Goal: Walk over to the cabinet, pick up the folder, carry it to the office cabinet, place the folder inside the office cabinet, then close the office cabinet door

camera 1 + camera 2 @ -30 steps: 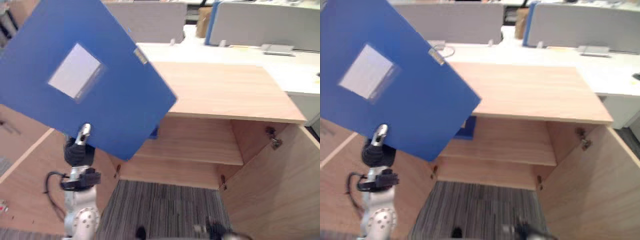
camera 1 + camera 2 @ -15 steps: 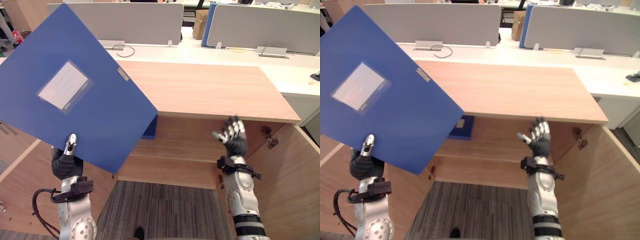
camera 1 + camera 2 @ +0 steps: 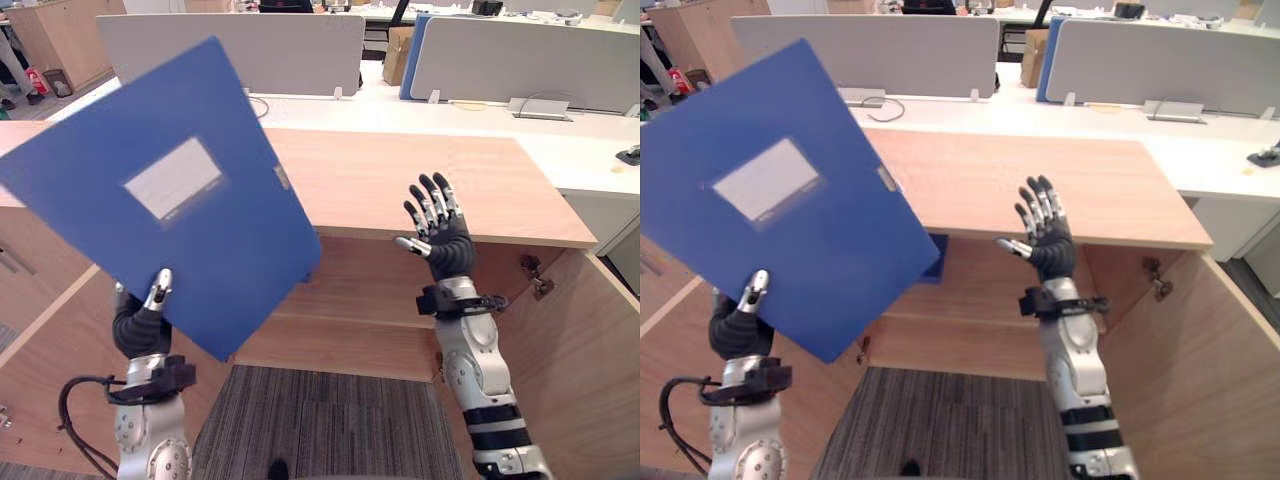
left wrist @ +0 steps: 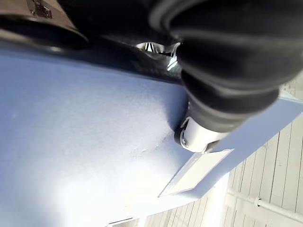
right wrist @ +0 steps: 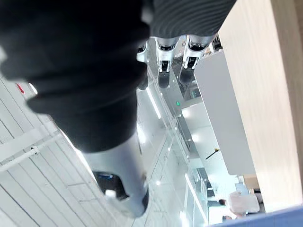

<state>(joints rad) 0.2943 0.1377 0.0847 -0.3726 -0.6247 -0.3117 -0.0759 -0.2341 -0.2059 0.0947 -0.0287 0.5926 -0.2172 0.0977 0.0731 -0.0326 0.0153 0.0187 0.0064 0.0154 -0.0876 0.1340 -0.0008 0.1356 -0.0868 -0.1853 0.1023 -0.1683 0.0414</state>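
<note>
Fingers (image 3: pixel 432 205) of the right hand (image 3: pixel 446 248) stand spread and empty, raised before the open office cabinet (image 3: pixel 400 180). The left hand (image 3: pixel 138 328) pinches the blue folder (image 3: pixel 170 190) by its lower edge, thumb (image 3: pixel 157 292) on the front cover, its other fingers hidden behind it. The folder is held up, tilted, left of the cabinet's opening, covering part of the shelf (image 3: pixel 370 300) and most of a blue object (image 3: pixel 932 260) lying there.

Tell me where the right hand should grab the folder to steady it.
I'd pinch the folder on its free right edge, coming in from the robot's right. It is raised and tilted, held at its lower edge by the left hand. The free edge faces the open right hand and looks thin enough for thumb and fingers.
</note>
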